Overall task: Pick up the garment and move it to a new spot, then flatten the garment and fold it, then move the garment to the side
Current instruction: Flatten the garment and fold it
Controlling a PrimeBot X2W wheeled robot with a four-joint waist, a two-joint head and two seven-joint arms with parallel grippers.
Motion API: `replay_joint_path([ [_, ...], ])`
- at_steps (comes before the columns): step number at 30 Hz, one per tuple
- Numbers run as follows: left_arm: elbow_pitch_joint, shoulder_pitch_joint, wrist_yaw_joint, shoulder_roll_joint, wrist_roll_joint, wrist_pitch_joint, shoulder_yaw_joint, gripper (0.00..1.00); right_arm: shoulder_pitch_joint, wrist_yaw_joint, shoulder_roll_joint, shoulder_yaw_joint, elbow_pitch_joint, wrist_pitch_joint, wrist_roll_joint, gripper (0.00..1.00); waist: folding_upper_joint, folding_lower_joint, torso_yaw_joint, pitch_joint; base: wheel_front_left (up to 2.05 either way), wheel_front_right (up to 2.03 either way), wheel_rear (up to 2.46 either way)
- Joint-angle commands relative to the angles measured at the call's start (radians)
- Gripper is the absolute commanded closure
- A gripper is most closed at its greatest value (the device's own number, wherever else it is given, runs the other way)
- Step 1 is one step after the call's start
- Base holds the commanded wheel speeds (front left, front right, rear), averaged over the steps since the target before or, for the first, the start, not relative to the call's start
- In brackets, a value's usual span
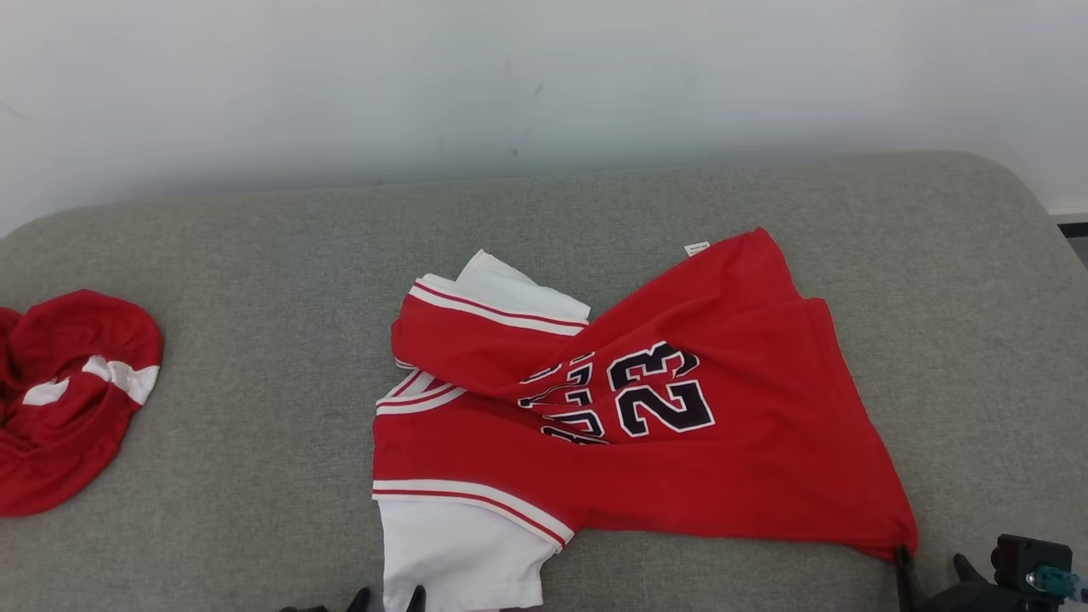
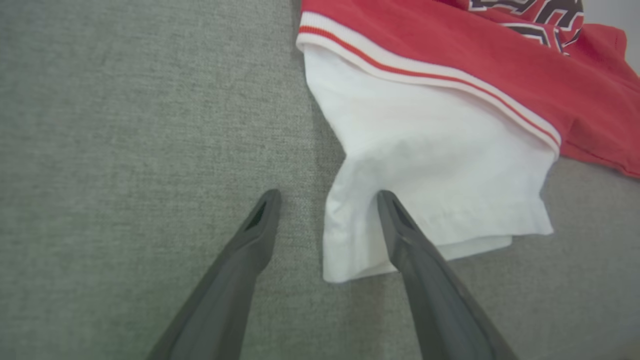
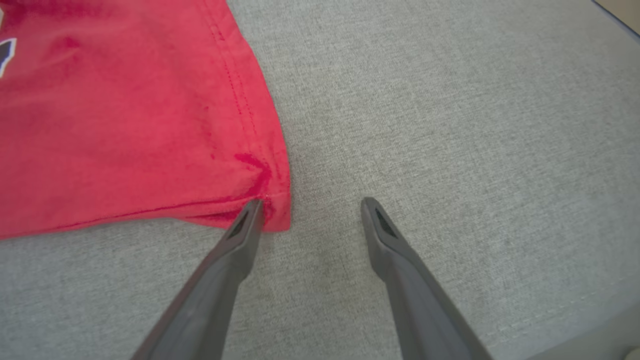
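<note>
Surface: counter (image 1: 255, 255), grey woven fabric cover, rounded far corners, spans whole head view.
Centre-right: red jersey (image 1: 765, 459) lying on counter, partly spread, top part folded over itself; dark "23" w/ white outline faces up.
Near sleeve (image 1: 459, 552): white, flat on fabric at front edge of view, red/white trim at shoulder.
Far sleeve (image 1: 518, 293): white, sticks out from under the fold.
Hem corner (image 3: 275, 210): front right, flat on fabric, a bit puckered.
Tag (image 1: 696, 248): small, white, at jersey's far edge.
Left: 2nd red garment (image 1: 68, 399), crumpled, white patches, well apart from jersey, cut by view edge.
</note>
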Motion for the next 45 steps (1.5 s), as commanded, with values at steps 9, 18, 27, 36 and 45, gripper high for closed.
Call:
replay_joint_path([
  [9, 0.110, -0.045, 0.001, -0.002, -0.050, 0.047, -0.073, 0.00, -0.058, -0.002, -0.002, 0.001, 0.119, 0.030, -0.043, 0.00, -0.0001, -0.0002, 0.026, -0.005, 0.00, 0.00, 0.00],
  [18, 0.143, -0.052, -0.010, -0.005, -0.089, 0.042, -0.119, 1.00, -0.096, -0.001, 0.002, 0.015, 0.172, 0.062, -0.038, 0.78, -0.0001, -0.0002, 0.030, -0.005, 0.00, 0.00, 0.00],
  [27, 0.159, -0.075, -0.011, -0.001, -0.113, 0.027, -0.117, 1.00, -0.143, -0.001, -0.017, 0.049, 0.180, 0.048, -0.010, 1.00, -0.0001, -0.0002, 0.033, 0.001, 0.00, 0.00, 0.00],
  [36, 0.043, -0.087, -0.020, 0.007, -0.195, -0.021, -0.062, 1.00, -0.130, -0.001, -0.028, 0.070, 0.084, 0.005, 0.077, 1.00, -0.0001, -0.0002, 0.035, -0.008, 0.00, 0.00, 0.00],
  [45, -0.252, -0.175, -0.025, 0.028, -0.411, 0.077, 0.000, 1.00, -0.200, -0.001, -0.041, 0.143, -0.181, 0.094, 0.292, 1.00, -0.0001, -0.0002, 0.026, 0.041, 0.00, 0.00, 0.00],
])
